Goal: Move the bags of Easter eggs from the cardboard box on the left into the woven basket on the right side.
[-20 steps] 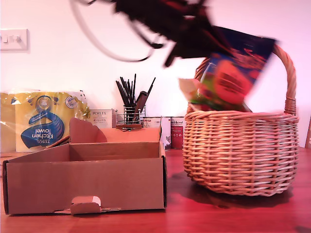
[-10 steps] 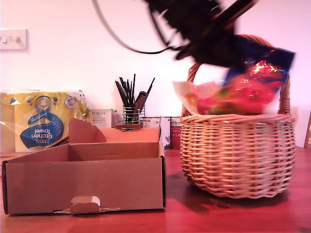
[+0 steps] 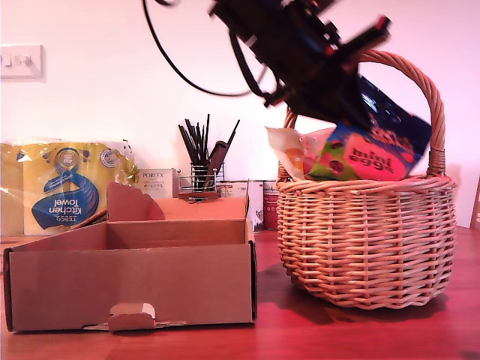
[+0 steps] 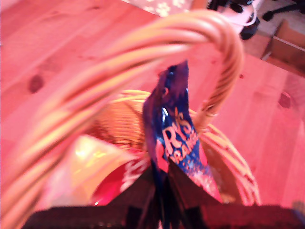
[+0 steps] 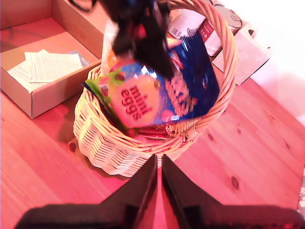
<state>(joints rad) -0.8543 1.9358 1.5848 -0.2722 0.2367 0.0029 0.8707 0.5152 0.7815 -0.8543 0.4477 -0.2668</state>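
My first hand (image 4: 164, 191) is clamped on the top edge of the blue-purple bag (image 4: 177, 138), its two fingers pressed together on the crinkled plastic. The bag hangs under the arched handle (image 3: 420, 82) of the woven basket (image 3: 367, 240), its lower end already inside the rim (the words "mini eggs" show on its green and orange face). Beside it in the basket lies a red-and-white bag (image 5: 157, 136), and a pale one (image 3: 289, 150) pokes over the rim toward the exterior view's left. My second hand (image 5: 158, 191) hovers above the desk (image 5: 248, 162) just outside the basket, fingers together on nothing. The cardboard box (image 3: 131, 277) stands at the exterior view's left, with only paper sheets (image 5: 47, 67) visible in it.
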